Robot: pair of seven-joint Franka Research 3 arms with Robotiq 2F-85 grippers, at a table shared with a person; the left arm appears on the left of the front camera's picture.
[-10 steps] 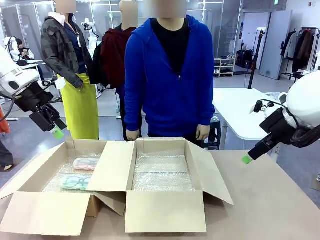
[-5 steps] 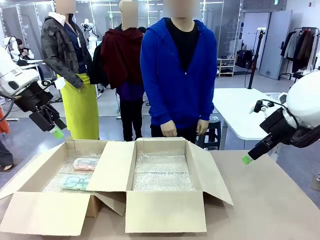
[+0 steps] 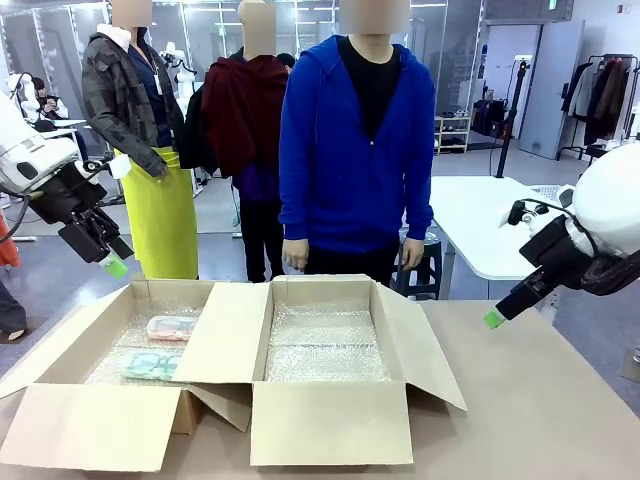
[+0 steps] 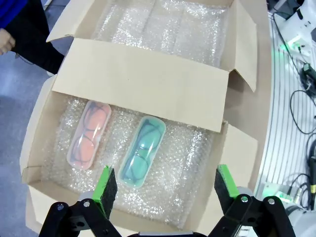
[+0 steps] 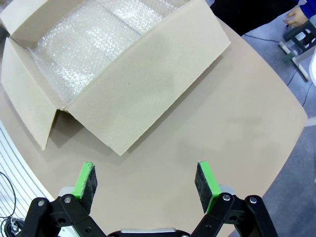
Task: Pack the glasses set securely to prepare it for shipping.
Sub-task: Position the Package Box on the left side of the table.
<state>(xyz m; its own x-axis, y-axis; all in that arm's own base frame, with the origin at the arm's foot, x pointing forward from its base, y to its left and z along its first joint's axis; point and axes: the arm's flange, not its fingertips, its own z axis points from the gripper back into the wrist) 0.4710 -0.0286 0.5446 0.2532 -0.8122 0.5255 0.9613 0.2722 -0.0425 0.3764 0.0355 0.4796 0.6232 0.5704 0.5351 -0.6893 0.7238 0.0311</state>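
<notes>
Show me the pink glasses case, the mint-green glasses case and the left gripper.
pink glasses case (image 4: pixel 89 134), left wrist view, middle of its lid.
mint-green glasses case (image 4: pixel 142 150), left wrist view, middle of its lid.
left gripper (image 4: pixel 166 185), left wrist view, midway between its fingertips.

the person (image 3: pixel 357 150) in the blue hoodie has stepped sideways, toward the right of the front view, and now stands behind the middle of the right-hand box (image 3: pixel 325 345). a second ago this person stood more to the left. half a second ago one hand was held up in front of the body, close to the other. now that hand (image 3: pixel 295 255) hangs down at the side, and the other hand (image 3: pixel 410 253) hangs down too. the person in the dark red top (image 3: pixel 243 120) behind shows more now.
</notes>
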